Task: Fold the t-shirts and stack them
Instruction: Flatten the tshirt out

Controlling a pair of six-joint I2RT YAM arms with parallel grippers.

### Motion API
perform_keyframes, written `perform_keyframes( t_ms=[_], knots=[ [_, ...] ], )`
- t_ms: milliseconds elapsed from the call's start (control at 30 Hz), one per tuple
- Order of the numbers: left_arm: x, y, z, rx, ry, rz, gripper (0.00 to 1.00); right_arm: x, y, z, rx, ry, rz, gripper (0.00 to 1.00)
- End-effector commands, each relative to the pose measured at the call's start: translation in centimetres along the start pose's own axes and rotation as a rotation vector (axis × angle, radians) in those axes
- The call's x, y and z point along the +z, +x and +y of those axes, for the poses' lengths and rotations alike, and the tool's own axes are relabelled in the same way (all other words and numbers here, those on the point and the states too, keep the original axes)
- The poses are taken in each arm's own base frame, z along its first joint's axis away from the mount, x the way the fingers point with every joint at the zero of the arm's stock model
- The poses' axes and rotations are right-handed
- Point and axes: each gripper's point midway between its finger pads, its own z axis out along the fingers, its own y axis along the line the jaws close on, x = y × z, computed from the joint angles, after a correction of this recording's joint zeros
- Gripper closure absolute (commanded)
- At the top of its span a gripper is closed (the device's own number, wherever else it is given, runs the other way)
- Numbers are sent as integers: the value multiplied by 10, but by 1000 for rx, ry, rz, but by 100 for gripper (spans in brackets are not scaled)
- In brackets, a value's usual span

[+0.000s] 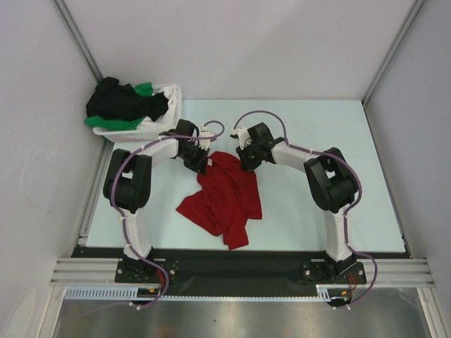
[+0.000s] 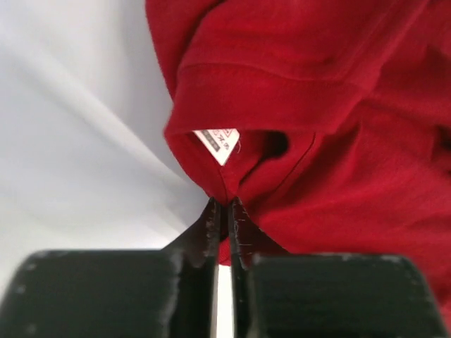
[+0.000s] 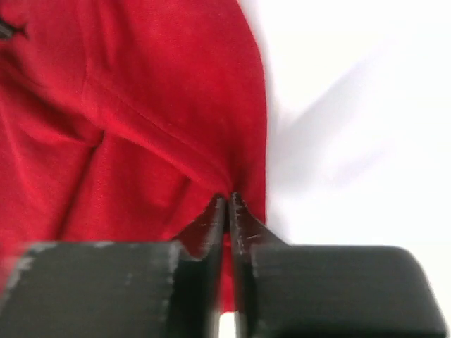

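A bright red t-shirt [image 1: 224, 198] lies crumpled in the middle of the table, its far end pulled up between both grippers. My left gripper [image 1: 204, 165] is shut on the red t-shirt [image 2: 331, 127] at the collar, just below the pale neck label [image 2: 217, 144]. My right gripper [image 1: 246, 163] is shut on a fold of the same red t-shirt [image 3: 127, 120] at its right edge. A black t-shirt [image 1: 123, 102] and a green t-shirt [image 1: 106, 124] lie heaped in the basket at the far left.
A white plastic laundry basket [image 1: 171, 97] stands at the table's far left corner. Grey walls close in the left, back and right sides. The pale table surface [image 1: 331, 232] shows on the right. A black strip runs along the near edge.
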Motion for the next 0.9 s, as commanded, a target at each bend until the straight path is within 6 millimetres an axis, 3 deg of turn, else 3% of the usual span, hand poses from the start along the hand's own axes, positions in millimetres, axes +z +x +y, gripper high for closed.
perform_keyframes(
  t_ms=[0,100,167,233,267,300,333,367,400,433,500,600,633,667,733,767,833,867],
  knots=[
    [-3,-9,-6,29,28,-25,100,-13,-23,-12,51,34,-61,100],
    [-8,-16,1,36,-7,-43,100,-31,-26,-4,69,28,-73,100],
    [-22,-32,22,44,-102,-81,100,-52,-34,4,71,31,-101,100],
    [-48,-58,32,55,-151,-159,100,-64,-29,18,74,27,-79,100],
    [-63,-63,41,35,-163,-180,100,-86,-42,27,55,33,-116,100],
    [-76,-70,44,32,-174,-204,100,-96,-43,36,41,34,-111,100],
    [-103,-90,44,55,-198,-265,100,-107,-51,56,-2,21,-133,100],
    [-119,-91,49,47,-220,-276,100,-119,-59,64,-28,34,-161,100],
    [-136,-96,50,60,-238,-301,100,-147,-77,78,-60,30,-233,100],
    [-169,-107,52,74,-277,-363,99,-161,-91,93,-87,12,-278,100],
    [-202,-109,54,87,-323,-401,100,-195,-115,114,-97,-19,-368,100],
    [-275,-112,54,94,-404,-497,100,-239,-152,157,-148,-103,-503,100],
    [-305,-118,51,109,-447,-546,100,-247,-159,171,-159,-133,-529,100],
    [-338,-109,55,96,-509,-574,100,-262,-170,199,-197,-193,-575,100],
    [-396,-107,56,119,-643,-635,100,-277,-181,232,-234,-286,-621,100],
    [-417,-106,54,131,-699,-656,100,-297,-192,258,-264,-352,-665,100],
    [-481,-105,43,179,-877,-741,100,-312,-200,285,-302,-445,-703,100],
    [-501,-105,38,197,-934,-770,100,-319,-202,297,-286,-492,-710,100]
  ],
)
